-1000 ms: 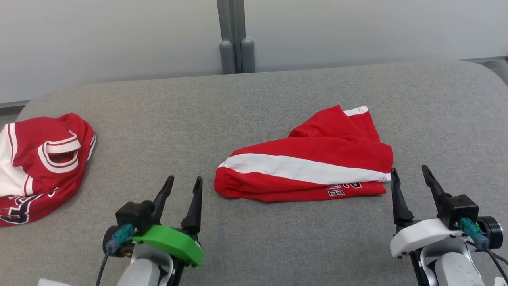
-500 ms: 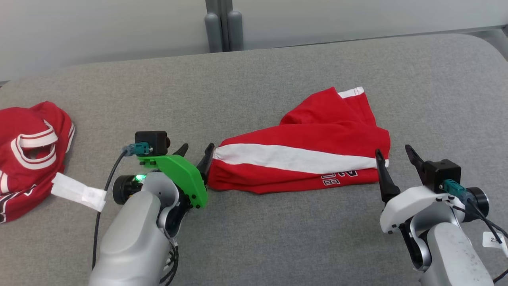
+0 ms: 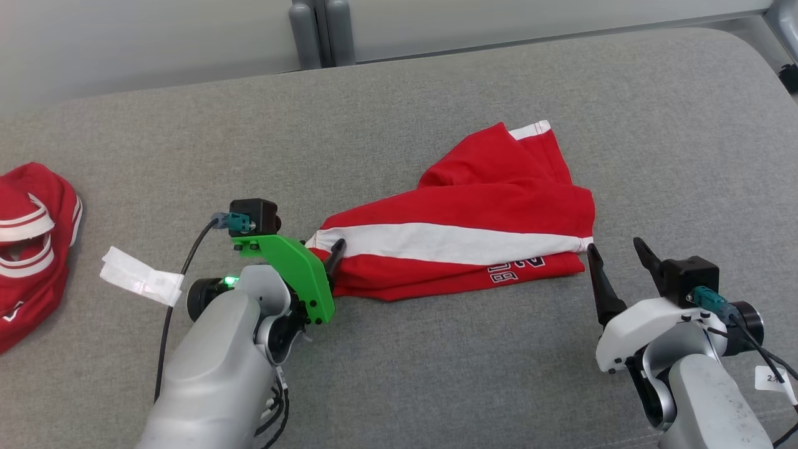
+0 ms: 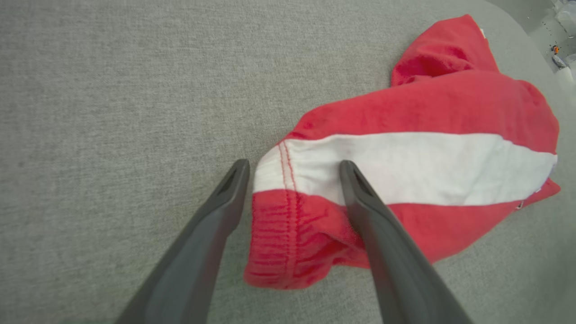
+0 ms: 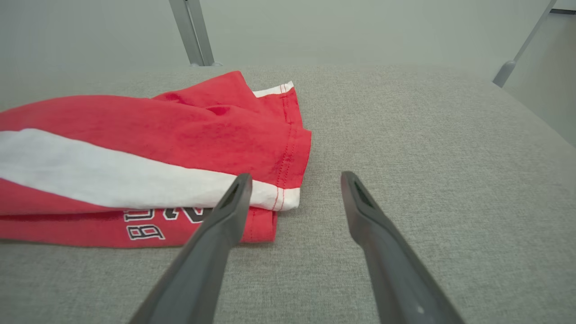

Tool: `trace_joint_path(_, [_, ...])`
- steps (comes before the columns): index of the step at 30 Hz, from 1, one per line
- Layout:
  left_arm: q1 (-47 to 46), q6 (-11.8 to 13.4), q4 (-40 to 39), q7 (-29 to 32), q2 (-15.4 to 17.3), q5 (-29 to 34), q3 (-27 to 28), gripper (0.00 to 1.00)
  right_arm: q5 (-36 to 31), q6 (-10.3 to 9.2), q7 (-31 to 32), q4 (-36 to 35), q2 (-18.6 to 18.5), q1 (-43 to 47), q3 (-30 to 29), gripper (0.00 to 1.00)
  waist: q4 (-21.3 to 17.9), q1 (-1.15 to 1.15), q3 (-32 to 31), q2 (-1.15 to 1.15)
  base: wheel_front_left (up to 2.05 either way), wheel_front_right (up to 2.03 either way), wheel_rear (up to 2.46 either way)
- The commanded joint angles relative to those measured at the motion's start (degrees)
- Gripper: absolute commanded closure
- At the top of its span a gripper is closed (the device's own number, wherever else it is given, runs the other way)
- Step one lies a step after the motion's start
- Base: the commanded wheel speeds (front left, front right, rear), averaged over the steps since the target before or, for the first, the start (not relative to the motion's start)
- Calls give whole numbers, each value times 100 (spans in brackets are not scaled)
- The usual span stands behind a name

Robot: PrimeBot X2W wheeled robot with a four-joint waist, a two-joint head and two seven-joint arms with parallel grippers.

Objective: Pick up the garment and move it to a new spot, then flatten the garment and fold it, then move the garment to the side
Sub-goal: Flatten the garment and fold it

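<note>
The garment (image 3: 474, 212) is a pair of red shorts with a broad white stripe and black lettering, lying crumpled in the middle of the grey padded table (image 3: 436, 374). My left gripper (image 3: 321, 244) is open at its left end. In the left wrist view the left gripper (image 4: 293, 163) straddles the stitched waistband corner of the garment (image 4: 405, 117), with one finger on the cloth and one on the table. My right gripper (image 3: 614, 244) is open just off the right hem. In the right wrist view the right gripper (image 5: 295, 174) has its left finger over the hem corner of the garment (image 5: 157, 130).
A second red and white jersey (image 3: 31, 249) lies bunched at the table's left edge. A white tag (image 3: 140, 277) hangs on the left arm's cable. Grey posts (image 3: 315, 31) stand behind the table against a pale wall. The table's far right corner is rounded.
The head camera has tilted and shifted. My left gripper has reached forward and right to the garment's left end and now straddles the waistband. The right gripper stays open by the right hem.
</note>
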Motion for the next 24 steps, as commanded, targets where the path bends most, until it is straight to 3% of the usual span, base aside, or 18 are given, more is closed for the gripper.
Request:
trace_joint_path(1, [-116, 57, 46, -21, 16, -58, -34, 0, 39, -10, -24, 35, -18, -84, 5, 0, -3, 0, 8, 0, 0, 0, 0])
trace_joint_path(6, [-157, 122, 95, -197, 15, -171, -89, 0, 65, -10, 22, 117, -16, -100, 16, 0, 30, 0, 24, 0, 0, 0, 0])
trace_joint_path(7, [-172, 122, 102, -227, 15, -180, -110, 11, 94, -10, 44, 149, -18, -107, 35, 0, 46, 0, 29, 0, 0, 0, 0])
trace_joint_path(8, [-185, 118, 111, -239, 15, -188, -134, 46, 129, -10, 63, 176, -17, -118, 57, 0, 58, 0, 34, 0, 0, 0, 0])
trace_joint_path(10, [-188, 92, 131, -248, 16, -223, -196, 100, 187, -10, 109, 241, -36, -154, 117, 0, 82, 0, 47, 0, 0, 0, 0])
trace_joint_path(24, [-225, 11, 20, -518, 16, -590, -666, 100, 719, -10, 314, 657, -163, -406, 69, 0, 248, 0, 242, 0, 0, 0, 0])
